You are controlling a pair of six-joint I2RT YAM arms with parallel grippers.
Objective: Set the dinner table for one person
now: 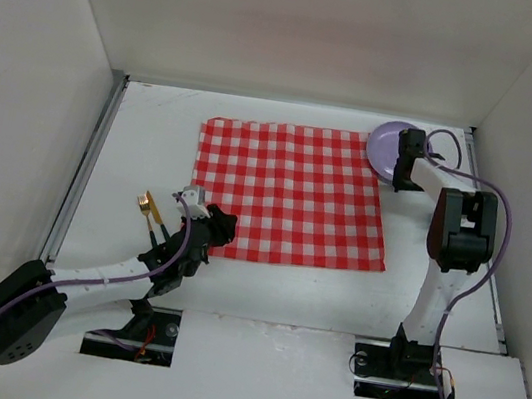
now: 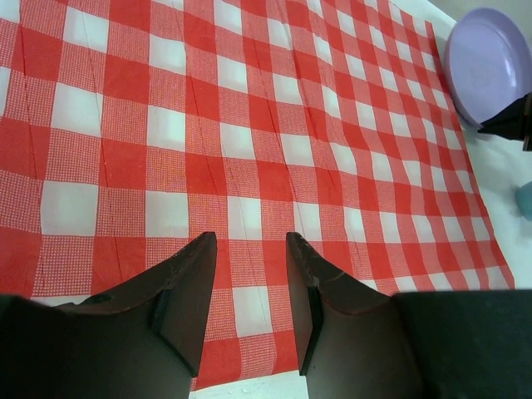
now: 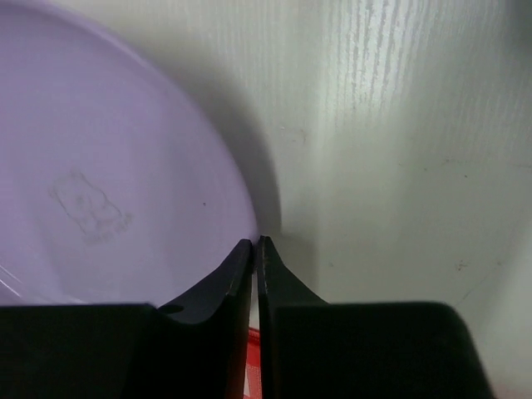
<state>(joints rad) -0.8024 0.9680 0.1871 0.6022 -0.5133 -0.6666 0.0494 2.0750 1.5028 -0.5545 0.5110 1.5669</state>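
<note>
White tabletop (image 1: 272,292), far right corner: right claw (image 3: 256,243) pinched narrow on the lavender plate (image 3: 100,166) rim — lift level before crossing onto the checked cloth (image 2: 249,125) — left claw (image 2: 249,241) half-open, empty.

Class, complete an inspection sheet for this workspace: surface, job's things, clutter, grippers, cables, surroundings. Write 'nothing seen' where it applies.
Surface: white dinner table, red-and-white checked cloth spread flat mid-table.
Job's things: purple plate at the cloth's far right corner; gold fork on bare table left of the cloth.
Clutter: teal thing cut off at the left wrist view's edge, unidentifiable.
Grippers: left gripper open over the cloth's near edge; right gripper shut on the plate's rim.
Cables: purple cable along each arm.
Surroundings: upright white panels on three sides.
</note>
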